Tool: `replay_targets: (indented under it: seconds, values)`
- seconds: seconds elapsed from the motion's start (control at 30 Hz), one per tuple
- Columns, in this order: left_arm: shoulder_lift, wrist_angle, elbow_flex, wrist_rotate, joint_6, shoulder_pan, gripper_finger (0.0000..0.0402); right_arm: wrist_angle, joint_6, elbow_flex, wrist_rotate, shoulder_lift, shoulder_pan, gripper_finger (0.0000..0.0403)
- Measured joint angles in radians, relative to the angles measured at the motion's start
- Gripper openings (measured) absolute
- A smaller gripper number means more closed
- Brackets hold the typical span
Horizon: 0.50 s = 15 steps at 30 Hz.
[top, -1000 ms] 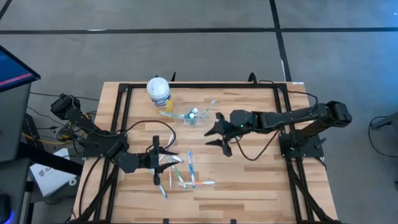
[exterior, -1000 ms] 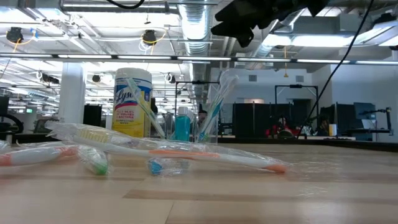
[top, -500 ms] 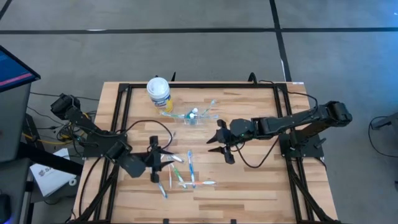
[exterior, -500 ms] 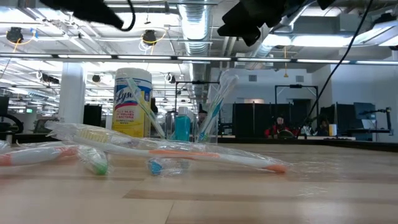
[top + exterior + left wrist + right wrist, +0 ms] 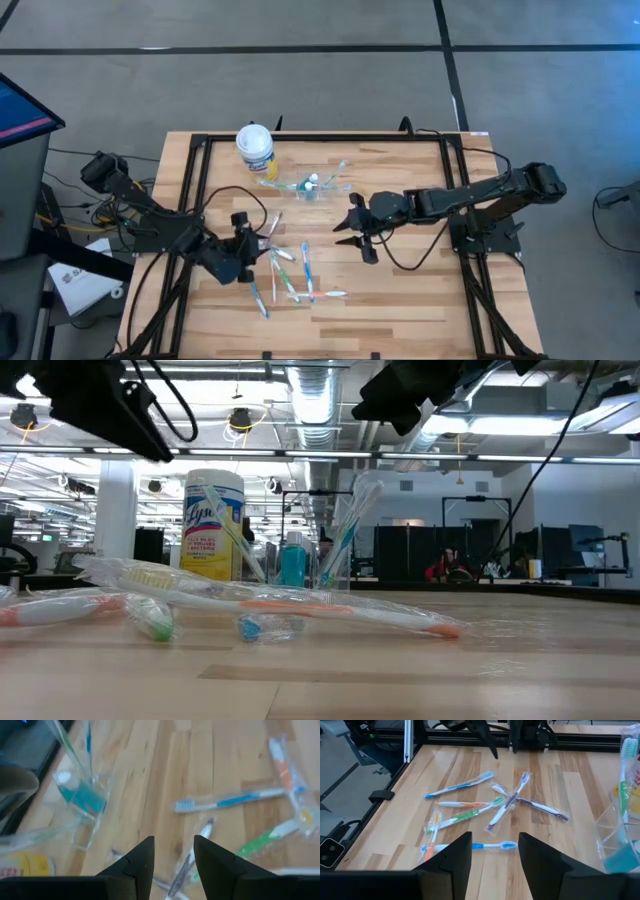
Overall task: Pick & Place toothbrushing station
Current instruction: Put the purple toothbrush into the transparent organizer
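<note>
Toothbrushes (image 5: 290, 275) lie scattered on the pale wooden table (image 5: 400, 300), most near its middle front, several sealed in crinkled clear wrappers, with thin handles in white, blue, green and orange. The low view shows the wrappers' glossy folds up close; it also shows the clear plastic cup (image 5: 300, 565) standing upright with 2 or 3 brushes leaning in it and the small blue tube (image 5: 292, 565) inside. Just beside it stands a yellow canister (image 5: 213, 525), whose white lid (image 5: 254, 138) is plain in the high view.

From above, the left pincer (image 5: 247, 250) hovers just beside the scattered brushes; its wrist view shows 2 dark angular fingers (image 5: 137, 865) parted with nothing between them. The right pincer (image 5: 352, 232) hangs between the cup and the loose pile, its fingers (image 5: 451, 860) spread and empty, looking across the brushes toward the left arm. A black metal frame (image 5: 200, 145) borders the table.
</note>
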<state>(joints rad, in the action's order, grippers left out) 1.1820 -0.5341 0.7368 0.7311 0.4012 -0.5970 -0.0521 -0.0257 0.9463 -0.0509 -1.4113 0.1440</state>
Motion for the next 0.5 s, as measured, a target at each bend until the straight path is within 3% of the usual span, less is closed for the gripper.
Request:
replay_targets:
  seconds: [0.3, 0.5]
  values:
    - [0.0, -0.028, -0.09, -0.149, 0.041, 0.127, 0.0133, 0.0, 0.0, 0.0, 0.0, 0.0, 0.0, 0.0145]
    - [0.0, -0.025, -0.155, -0.198, 0.052, 0.164, 0.0158, 0.0, 0.005, 0.0, 0.0, 0.0, 0.0, 0.0145]
